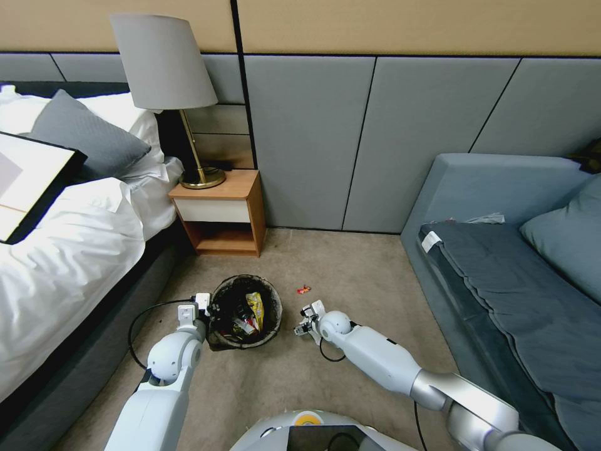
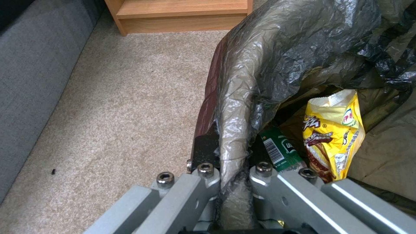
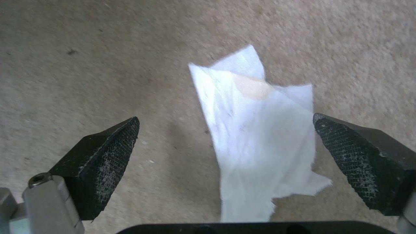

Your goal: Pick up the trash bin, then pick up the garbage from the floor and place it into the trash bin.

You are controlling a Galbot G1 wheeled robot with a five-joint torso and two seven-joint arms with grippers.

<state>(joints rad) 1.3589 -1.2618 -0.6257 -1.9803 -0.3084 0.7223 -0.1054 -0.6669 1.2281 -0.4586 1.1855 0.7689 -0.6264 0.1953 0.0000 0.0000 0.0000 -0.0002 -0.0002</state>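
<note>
The trash bin stands on the carpet with a black liner over its rim. My left gripper is shut on the bin's near-left rim, liner pinched between the jaws. Inside the bin lie a yellow snack wrapper and a bottle with a green label. To the right of the bin, my right gripper hangs low over the floor, open. A white tissue lies flat on the carpet between its black pads, touching neither. A tiny red wrapper lies a little beyond the right gripper.
A wooden nightstand with a lamp stands behind the bin. The bed runs along the left and a grey sofa along the right. Open carpet lies between them.
</note>
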